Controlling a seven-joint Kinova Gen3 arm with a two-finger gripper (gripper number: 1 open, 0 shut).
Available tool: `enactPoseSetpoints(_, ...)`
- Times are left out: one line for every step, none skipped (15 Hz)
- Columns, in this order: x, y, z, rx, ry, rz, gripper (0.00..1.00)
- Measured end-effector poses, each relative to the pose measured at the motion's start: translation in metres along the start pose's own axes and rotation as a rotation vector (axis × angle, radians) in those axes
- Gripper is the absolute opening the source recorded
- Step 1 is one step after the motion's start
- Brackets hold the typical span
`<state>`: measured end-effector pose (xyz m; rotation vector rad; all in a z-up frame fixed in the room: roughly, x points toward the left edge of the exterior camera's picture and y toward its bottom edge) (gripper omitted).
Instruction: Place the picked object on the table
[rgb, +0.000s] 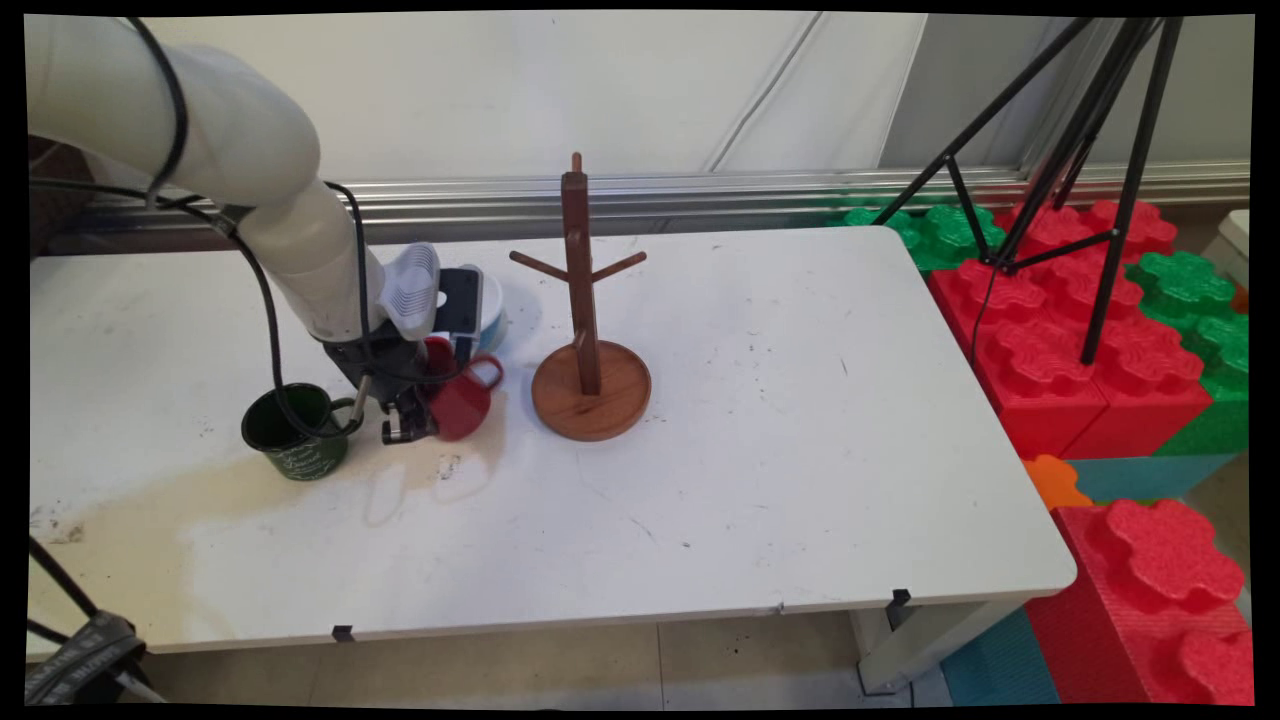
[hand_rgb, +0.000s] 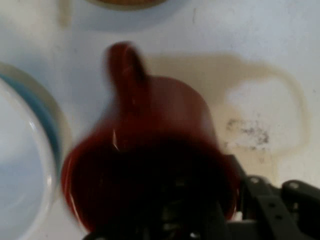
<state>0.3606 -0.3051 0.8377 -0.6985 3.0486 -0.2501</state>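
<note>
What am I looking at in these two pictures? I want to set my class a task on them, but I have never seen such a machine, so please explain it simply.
This is a white robot arm with a black two-finger gripper at its end, working over a white table. The wide picture comes from a fixed camera looking down across the table. The close picture comes from a camera on the hand itself, looking along the gripper.

The gripper has closed on the rim of a red mug, which hangs tilted. In the close picture that red mug fills the view, handle pointing away.

On the table stand a dark green mug, a wooden mug tree with empty pegs, and a white and blue bowl partly behind the arm.
</note>
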Motion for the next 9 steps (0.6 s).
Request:
enactPoseSetpoints(0.001,0.000,0.001,0.000,-0.002,-0.002,1.00)
enactPoseSetpoints(0.002,0.001,0.003,0.000,-0.003,-0.003,1.00)
enactPoseSetpoints(0.005,0.001,0.005,0.000,-0.004,-0.005,1.00)
enactPoseSetpoints(0.005,0.002,0.006,0.001,-0.004,-0.015,1.00)
enactPoseSetpoints(0.006,0.002,0.007,0.002,-0.003,-0.021,1.00)
enactPoseSetpoints(0.008,0.002,0.008,0.003,-0.001,-0.023,1.00)
enactPoseSetpoints(0.009,0.003,0.010,0.004,0.000,-0.030,1.00)
enactPoseSetpoints(0.009,0.003,0.010,0.005,0.001,-0.035,1.00)
enactPoseSetpoints(0.009,0.003,0.011,0.006,0.002,-0.044,1.00)
